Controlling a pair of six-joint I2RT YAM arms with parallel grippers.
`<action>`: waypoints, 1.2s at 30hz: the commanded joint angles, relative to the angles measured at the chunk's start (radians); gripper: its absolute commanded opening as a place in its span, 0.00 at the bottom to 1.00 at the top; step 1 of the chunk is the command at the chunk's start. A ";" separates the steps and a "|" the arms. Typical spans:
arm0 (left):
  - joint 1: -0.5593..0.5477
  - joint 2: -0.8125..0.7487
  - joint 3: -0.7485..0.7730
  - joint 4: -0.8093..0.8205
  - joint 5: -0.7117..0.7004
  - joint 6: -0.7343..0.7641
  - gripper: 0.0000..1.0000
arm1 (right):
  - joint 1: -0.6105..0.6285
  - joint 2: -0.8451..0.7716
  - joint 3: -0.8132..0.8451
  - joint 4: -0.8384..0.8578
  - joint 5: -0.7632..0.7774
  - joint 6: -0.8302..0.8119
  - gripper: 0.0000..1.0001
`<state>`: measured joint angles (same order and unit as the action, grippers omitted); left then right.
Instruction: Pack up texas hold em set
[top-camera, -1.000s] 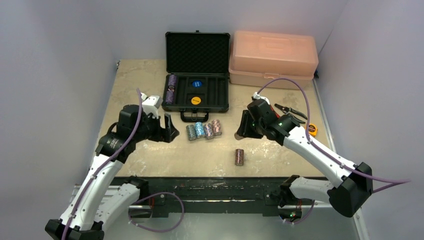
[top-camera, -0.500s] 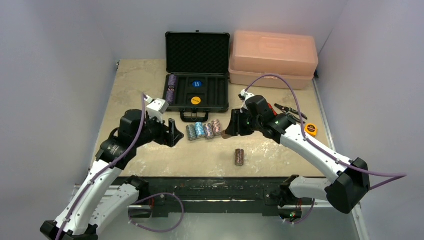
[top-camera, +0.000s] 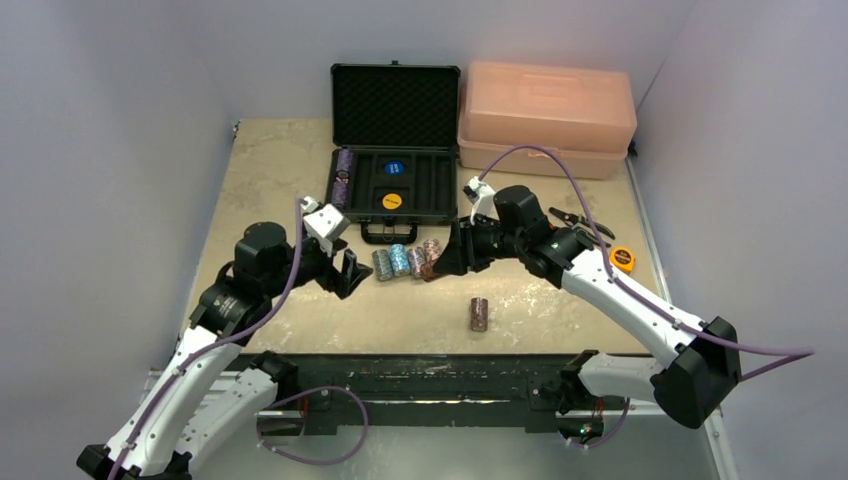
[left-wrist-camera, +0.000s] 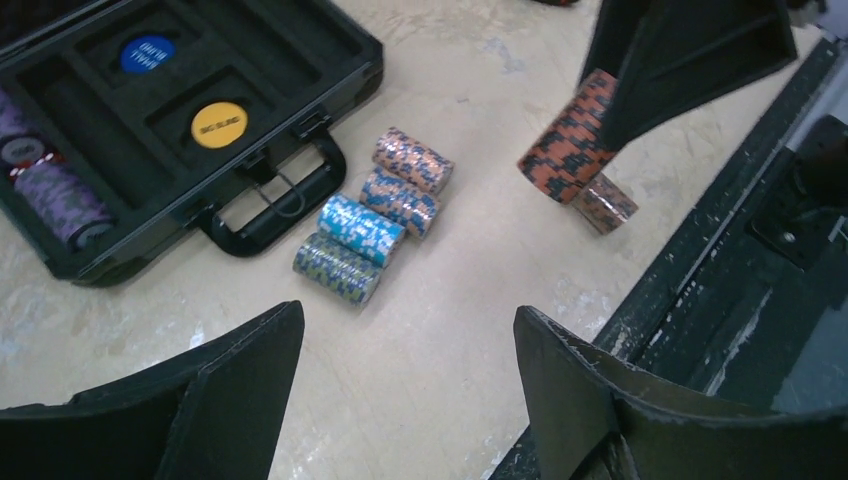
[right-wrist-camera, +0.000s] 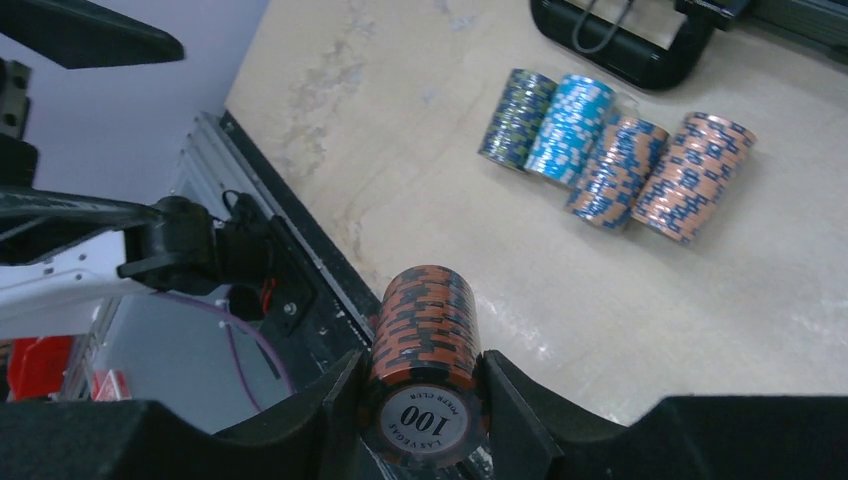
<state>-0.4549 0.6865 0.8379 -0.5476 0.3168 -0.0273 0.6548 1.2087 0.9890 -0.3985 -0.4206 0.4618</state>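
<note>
Top external: right gripper (top-camera: 437, 262) has swung leftward to mid-frame, beside four lying multicoloured chip stacks (top-camera: 407, 260) below the open black briefcase-style case (top-camera: 395, 105). Left wrist: left gripper (left-wrist-camera: 405, 330) spread, empty. Right wrist: jaws pinch an orange-and-black chip cylinder (right-wrist-camera: 425, 335), likely bound caseward.

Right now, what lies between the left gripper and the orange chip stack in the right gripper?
Four chip stacks lie in a row on the table, between left gripper and orange chip stack; clearest in left wrist view.

"100" — chip stack (right-wrist-camera: 425, 365); "BIG BLIND" — yellow disc (left-wrist-camera: 218, 124)
</note>
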 joint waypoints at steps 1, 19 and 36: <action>-0.028 -0.024 -0.032 0.091 0.222 0.170 0.76 | 0.005 -0.030 0.017 0.172 -0.173 -0.037 0.00; -0.129 0.099 0.007 0.121 0.355 0.285 0.68 | 0.019 0.046 0.075 0.180 -0.286 -0.090 0.00; -0.188 0.214 0.020 0.208 0.339 0.278 0.62 | 0.076 0.112 0.138 0.174 -0.303 -0.109 0.00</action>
<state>-0.6361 0.9024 0.8474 -0.4358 0.6468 0.2520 0.7162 1.3216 1.0626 -0.2905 -0.6735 0.3702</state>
